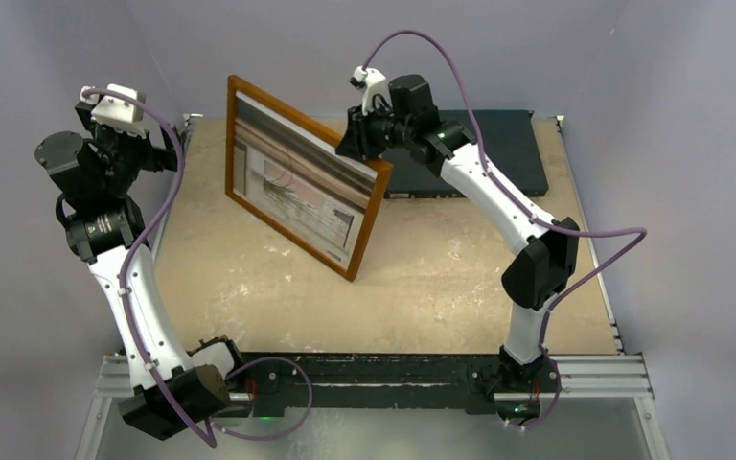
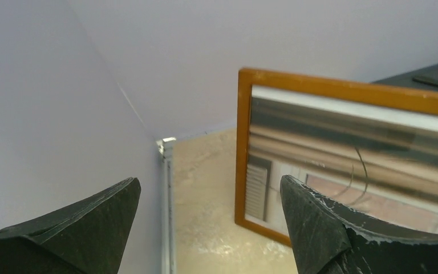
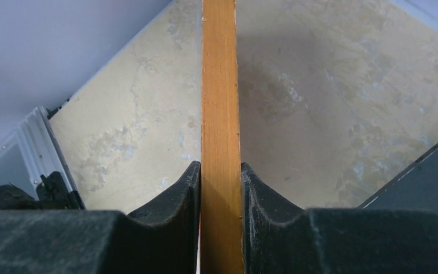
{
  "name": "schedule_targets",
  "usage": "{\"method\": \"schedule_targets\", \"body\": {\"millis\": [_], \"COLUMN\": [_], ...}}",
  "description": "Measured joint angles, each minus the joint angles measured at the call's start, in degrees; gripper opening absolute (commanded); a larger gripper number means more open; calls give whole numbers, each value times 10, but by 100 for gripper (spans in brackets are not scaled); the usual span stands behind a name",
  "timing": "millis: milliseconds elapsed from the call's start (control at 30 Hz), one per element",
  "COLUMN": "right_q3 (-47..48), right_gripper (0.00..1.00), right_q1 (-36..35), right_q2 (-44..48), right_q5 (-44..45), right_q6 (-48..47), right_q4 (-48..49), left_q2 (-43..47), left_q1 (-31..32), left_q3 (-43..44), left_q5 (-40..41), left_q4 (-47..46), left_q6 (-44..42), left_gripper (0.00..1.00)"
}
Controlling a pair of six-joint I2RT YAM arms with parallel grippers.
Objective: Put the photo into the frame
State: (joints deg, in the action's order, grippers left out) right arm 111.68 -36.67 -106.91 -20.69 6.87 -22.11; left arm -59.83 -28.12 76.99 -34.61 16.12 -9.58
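**Frame on edge in the right pincer's pinch, free end toward the spread left pincer**

Starting at the right pincer (image 3: 221, 171): pressed in on the thin wooden edge of the frame (image 3: 221, 85), one finger flat against each face, no gap showing on either side. Grip placed on the top rail, close to the upper corner on the right arm's side.

Outward from there: frame standing on edge, close to vertical, long axis slanting across the counter (image 1: 441, 287) from far-left to near-right. Lower near corner down at the counter surface; resting or just clear, cannot tell. Filling the opening, the photo (image 1: 297, 187), a striped beige building scene with thin dark curved lines, facing the left arm. Back of the frame turned toward the right arm and the black flat box (image 1: 508, 153), hidden from every view, so no telling what closes it behind the print.

Further out, the left pincer (image 2: 208, 180): spread wide, holding nothing, raised beside the counter's far-left corner, aimed at the frame's free short end and well apart from it.

Judged from this: print apparently seated in its opening, so the next move hinging on the frame's lean and its free end. That end nearer the left arm, picture side turned the same way. For steadying or laying flat, probably an approach by the left pincer along the long axis onto the free short rail, with care against twist about the single pinch point.
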Motion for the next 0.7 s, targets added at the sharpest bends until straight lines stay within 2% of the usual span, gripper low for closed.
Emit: {"method": "schedule_targets", "body": {"millis": [200,267,500,700], "right_q3": [-52,-103,-379,-464], "right_gripper": [0,0,0,0], "right_q1": [42,50,92,94], "right_q2": [0,14,92,94], "right_q5": [-40,-47,-110,-146], "right_q6": [43,63,174,213], "right_q4": [49,90,240,314], "left_q2": [-42,-51,-92,-95], "left_q1": [0,0,0,0], "left_q3": [-16,-30,-93,-174], "left_q5": [-18,-20,-9,10], "left_q4": [34,54,130,178], "left_q6": [-17,-38,-156,-256], "left_gripper": [90,91,91,90]}}
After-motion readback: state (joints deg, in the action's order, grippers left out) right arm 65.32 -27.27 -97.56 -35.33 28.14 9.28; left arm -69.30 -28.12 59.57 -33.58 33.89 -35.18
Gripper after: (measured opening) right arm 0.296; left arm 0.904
